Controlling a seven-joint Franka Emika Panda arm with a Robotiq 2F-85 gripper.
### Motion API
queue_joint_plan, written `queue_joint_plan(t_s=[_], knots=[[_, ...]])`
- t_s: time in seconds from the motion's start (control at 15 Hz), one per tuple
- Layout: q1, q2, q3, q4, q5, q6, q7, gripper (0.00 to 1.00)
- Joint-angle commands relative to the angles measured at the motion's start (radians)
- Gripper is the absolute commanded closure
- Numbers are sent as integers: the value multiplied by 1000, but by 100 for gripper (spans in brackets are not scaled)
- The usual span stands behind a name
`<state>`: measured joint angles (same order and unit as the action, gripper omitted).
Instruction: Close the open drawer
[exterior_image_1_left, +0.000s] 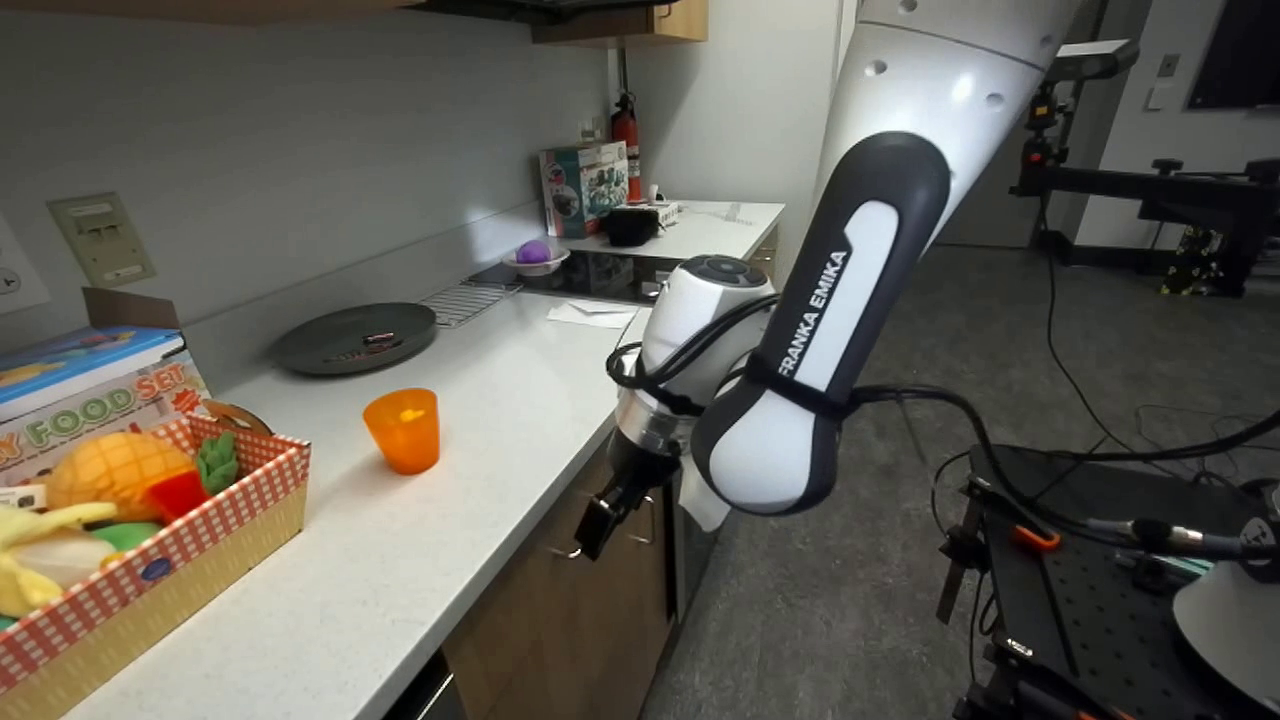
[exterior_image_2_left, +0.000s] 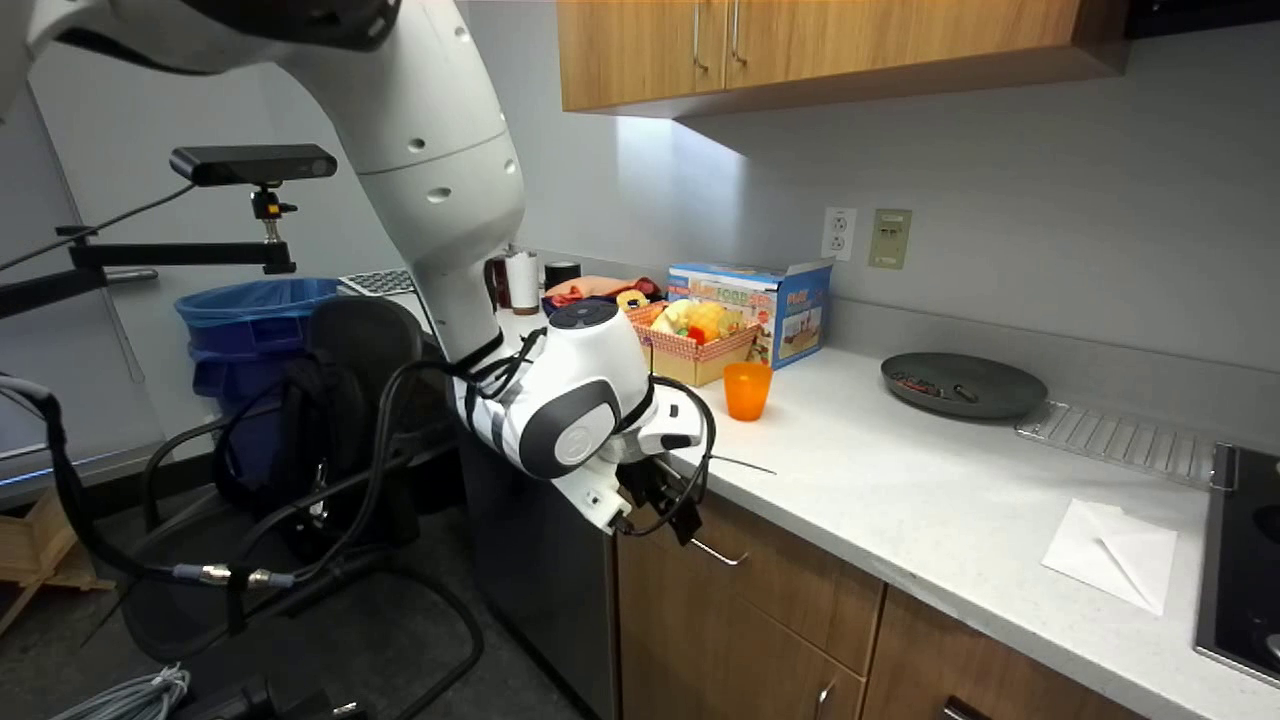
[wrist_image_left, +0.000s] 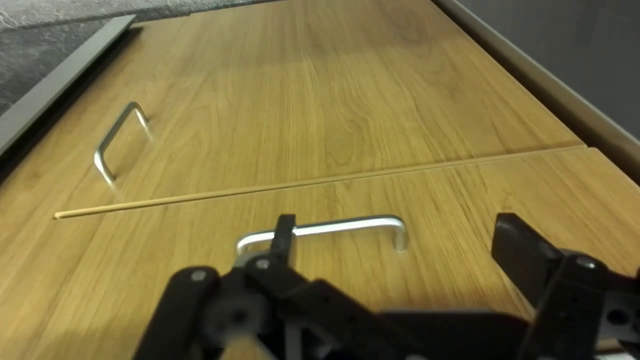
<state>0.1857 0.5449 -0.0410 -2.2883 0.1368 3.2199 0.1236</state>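
The drawer (wrist_image_left: 450, 215) has a brown wood front with a slim metal bar handle (wrist_image_left: 345, 226), just below the counter. It also shows in an exterior view (exterior_image_2_left: 800, 585). Its front looks flush with the cabinet, and its inside is hidden. My gripper (wrist_image_left: 397, 220) is open, with its two black fingers wide apart and nothing between them. In the wrist view one finger overlaps the handle's left part and the other is beyond the handle's right end; I cannot tell whether it touches. The gripper is near the drawer front in both exterior views (exterior_image_1_left: 597, 530) (exterior_image_2_left: 688, 525).
A cabinet door with a vertical handle (wrist_image_left: 117, 142) is under the drawer. The white counter (exterior_image_2_left: 900, 500) overhangs it. An orange cup (exterior_image_1_left: 405, 432), a toy food basket (exterior_image_1_left: 250, 510), a dark pan (exterior_image_1_left: 355, 338) and a wire rack (exterior_image_2_left: 1120, 440) stand on the counter.
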Motion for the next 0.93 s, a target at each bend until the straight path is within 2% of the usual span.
queue_joint_plan(t_s=[0.0,0.27,0.47,0.53,0.87], knots=[[11,-207,-15,-153,-32,-96,-11,0],[1,-418,7,-284,-62,-150,-1,0],[-54,-579,57,-361,-51,-193,-30,0],[-41,-626,51,-379,-13,-210,-62,0],[-2,-824,-11,-448,40,-284,-138,0]])
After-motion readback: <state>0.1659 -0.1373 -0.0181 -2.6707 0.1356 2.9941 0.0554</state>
